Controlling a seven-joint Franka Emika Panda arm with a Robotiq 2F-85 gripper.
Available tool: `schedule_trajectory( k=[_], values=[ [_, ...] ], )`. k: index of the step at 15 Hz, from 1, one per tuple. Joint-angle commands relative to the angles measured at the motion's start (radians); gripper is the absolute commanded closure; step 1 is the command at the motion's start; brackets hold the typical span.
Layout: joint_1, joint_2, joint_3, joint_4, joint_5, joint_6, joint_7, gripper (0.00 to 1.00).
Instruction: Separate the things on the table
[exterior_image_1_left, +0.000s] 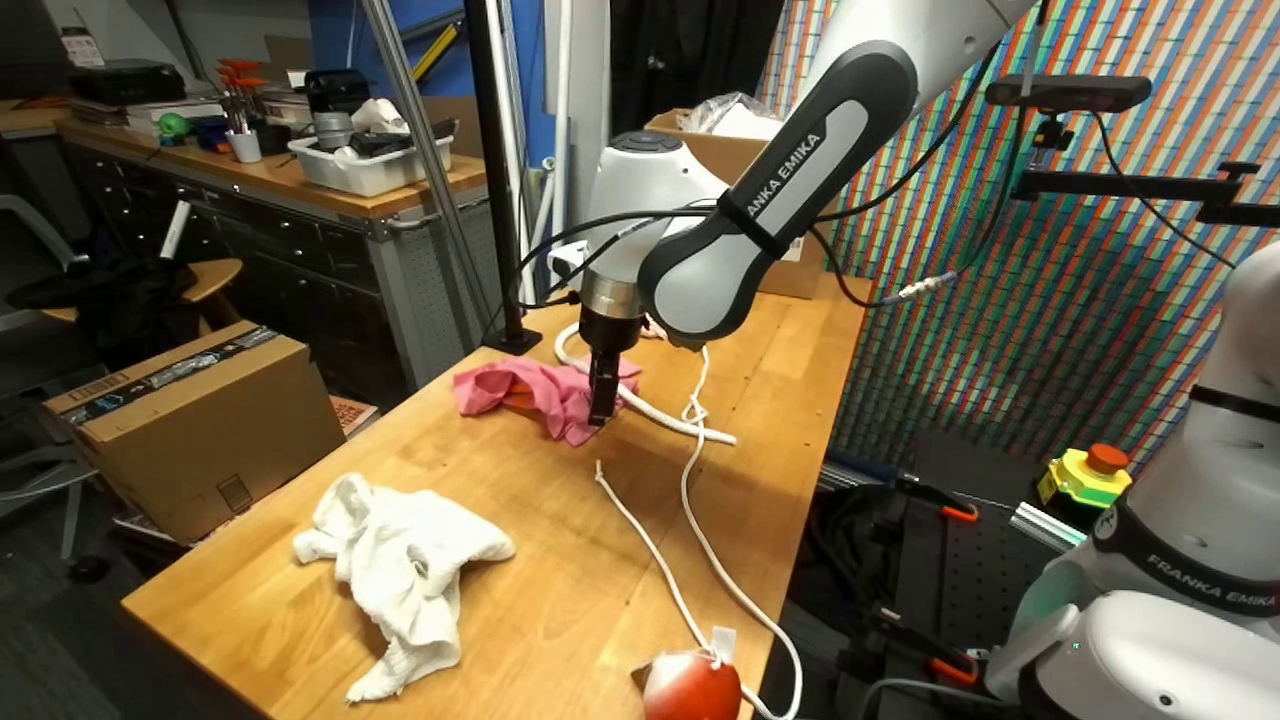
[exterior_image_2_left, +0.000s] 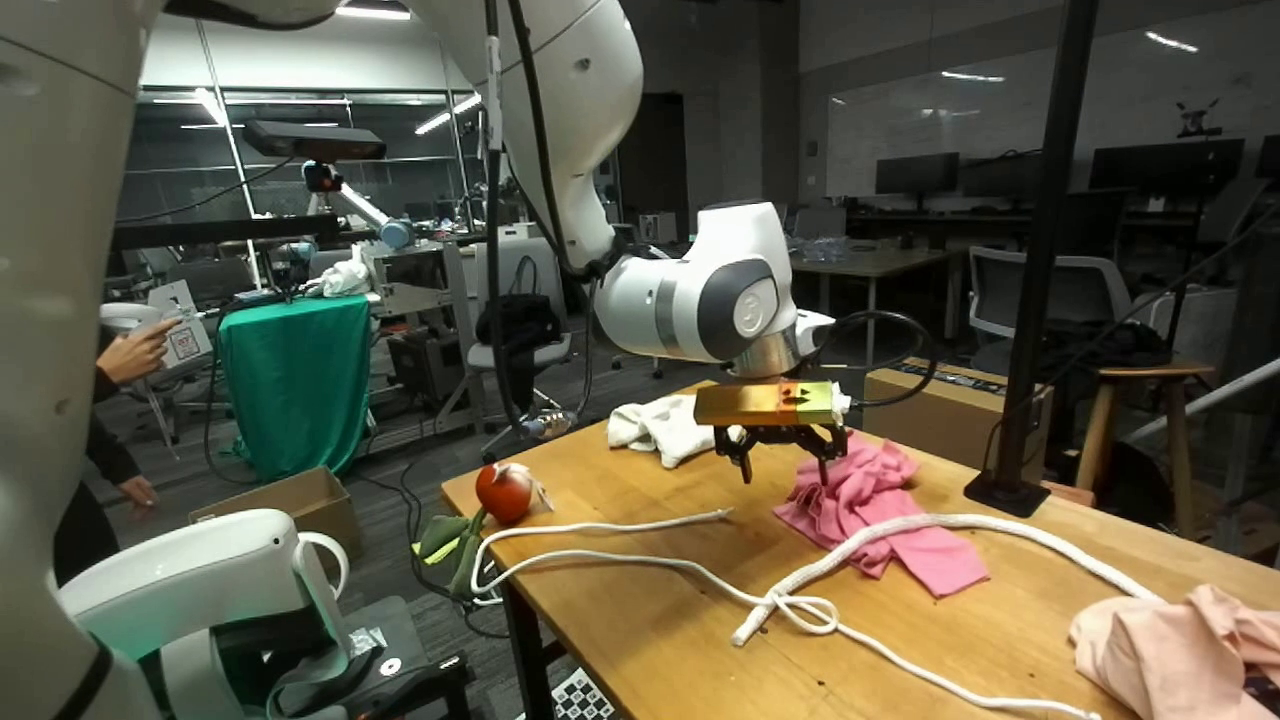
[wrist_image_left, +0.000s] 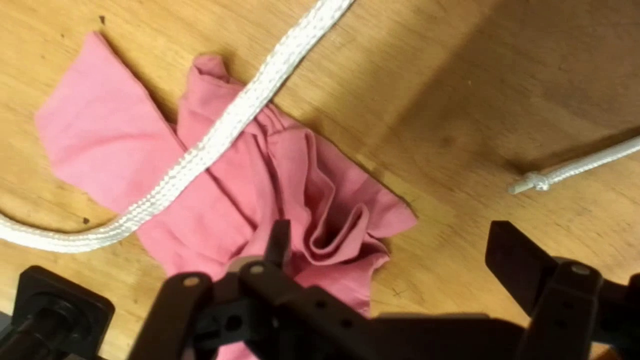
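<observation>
Pink cloth (wrist_image_left: 215, 215) is bunched on the surface (exterior_image_1_left: 560, 600), right by the fingers (wrist_image_left: 517, 265). Fingers are spread wide, nothing between them, hanging above. Wrist view: cloth sits off-centre — under the left-hand finger and away up-left, while the right-hand finger is over plain surface. Its long axis slants upper left to lower right; the thick white rope (wrist_image_left: 205, 150) lies on top, crossing the other way. If the cloth is next, I'd shift toward it and pinch the ruffled end; grabbing at the crossing would probably drag the rope.

Thin white cord (wrist_image_left: 580, 166): one tip lies beyond the right-hand finger, apart from the cloth. In both exterior views its loop overlaps the rope near the rope's end, can't tell if tied. Cord also runs by the red-orange round object (exterior_image_2_left: 505, 493) at the surface's corner; attached or not, unclear. White cloth (exterior_image_1_left: 410, 550) lies well apart. Peach cloth (exterior_image_2_left: 1150, 655) is at the opposite end from the round object, rope running up to it.

Containers: uncovered far box (exterior_image_1_left: 715, 155) has clear plastic (exterior_image_1_left: 722, 108) in it. White bin (exterior_image_1_left: 375, 178) on the workbench (exterior_image_1_left: 262, 180) holds a jumble, too small to name. Taped box (exterior_image_1_left: 215, 445) beside the surface is closed. Low carton (exterior_image_2_left: 315, 510) — inside not visible.
</observation>
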Motion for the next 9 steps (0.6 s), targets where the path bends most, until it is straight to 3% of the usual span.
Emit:
schedule_trajectory(
  k=[1,9],
  values=[
    [0.015,0.026,-0.025,0.03,-0.049,0.025,0.096,0.0],
    [0.02,0.062,-0.032,0.08,-0.055,0.029,0.181,0.0]
  ],
)
